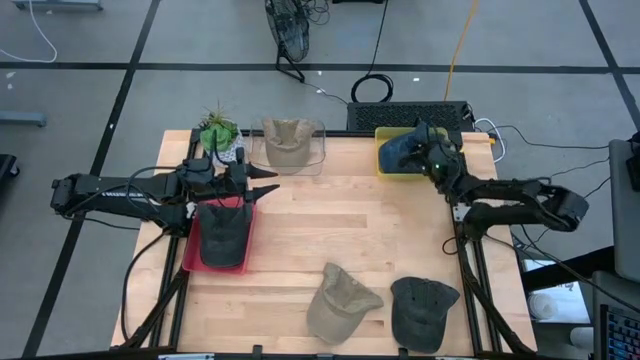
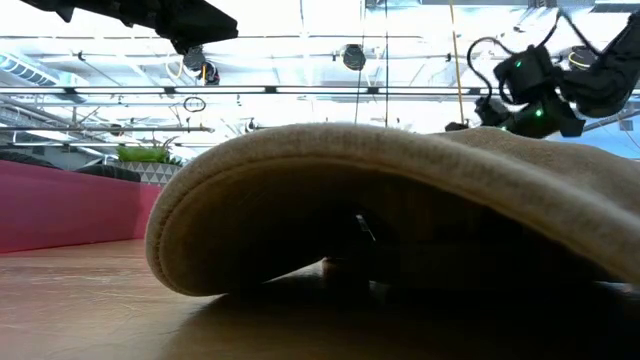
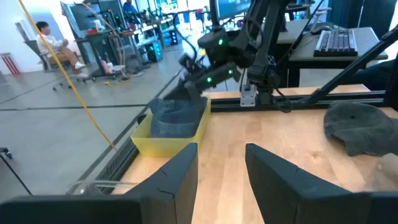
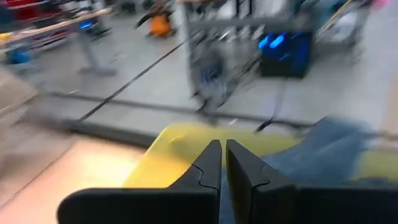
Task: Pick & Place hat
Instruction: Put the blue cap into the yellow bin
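My left gripper (image 1: 268, 186) hovers part open just beyond the red tray (image 1: 192, 255), with 1 dark hat (image 1: 224, 232) in it. Farther across, my right gripper (image 1: 412, 141) is closed, empty, above the yellow bin (image 1: 384, 165) holding a blue hat (image 1: 400, 154).

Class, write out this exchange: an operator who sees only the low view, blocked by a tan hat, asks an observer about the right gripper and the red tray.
Operator: Where is the right gripper?
Observer: The right gripper is at the blue hat in the yellow bin, fingers shut.
Operator: Does the red tray hold anything?
Observer: Yes, a dark hat lies in the red tray.
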Robot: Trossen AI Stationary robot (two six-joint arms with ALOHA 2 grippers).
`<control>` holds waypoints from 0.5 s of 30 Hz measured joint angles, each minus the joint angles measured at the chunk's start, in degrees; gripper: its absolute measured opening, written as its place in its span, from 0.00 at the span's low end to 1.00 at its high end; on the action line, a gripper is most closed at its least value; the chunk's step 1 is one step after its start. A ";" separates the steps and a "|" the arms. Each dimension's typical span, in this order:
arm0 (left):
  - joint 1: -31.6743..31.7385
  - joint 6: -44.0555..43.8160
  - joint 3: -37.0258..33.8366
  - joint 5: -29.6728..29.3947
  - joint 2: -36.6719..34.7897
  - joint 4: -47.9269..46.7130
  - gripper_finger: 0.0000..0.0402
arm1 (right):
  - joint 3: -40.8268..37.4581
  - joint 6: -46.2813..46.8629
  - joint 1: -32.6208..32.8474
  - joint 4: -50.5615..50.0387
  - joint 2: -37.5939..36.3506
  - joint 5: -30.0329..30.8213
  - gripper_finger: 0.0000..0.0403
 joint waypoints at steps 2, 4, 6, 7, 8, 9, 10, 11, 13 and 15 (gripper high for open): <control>0.00 -0.01 0.00 0.00 0.00 0.17 0.37 | 0.02 2.71 -1.77 0.08 2.12 -5.13 0.01; 0.00 0.03 0.00 0.02 0.00 0.19 0.37 | 0.44 4.01 -2.79 -0.02 4.34 -8.37 0.01; 0.00 0.73 0.00 0.01 0.00 0.20 0.37 | 0.91 4.76 -3.12 0.08 6.34 -10.43 0.00; 0.00 1.08 0.00 0.02 0.00 0.21 0.37 | 1.08 4.81 -3.23 0.09 7.25 -11.21 0.00; 0.00 1.16 0.00 0.00 0.00 0.20 0.37 | 1.30 4.79 -3.23 -0.19 8.16 -11.21 0.00; -0.01 1.14 0.00 0.02 0.00 0.19 0.37 | 1.59 4.69 -3.27 -1.07 8.92 -10.73 0.00; -0.02 1.07 0.00 0.02 0.01 0.19 0.37 | 1.85 4.59 -3.36 -2.45 9.43 -9.06 0.00; -0.02 0.85 0.00 0.02 0.00 0.16 0.37 | 1.94 4.56 -3.59 -3.72 9.78 -6.78 0.00; -0.02 -0.02 0.00 0.04 0.02 -0.14 0.37 | 1.96 4.52 -4.28 -5.50 10.26 -2.94 0.00; 0.00 -0.41 0.00 0.04 0.02 -0.78 0.37 | 2.01 4.53 -5.21 -6.28 10.34 -2.36 0.00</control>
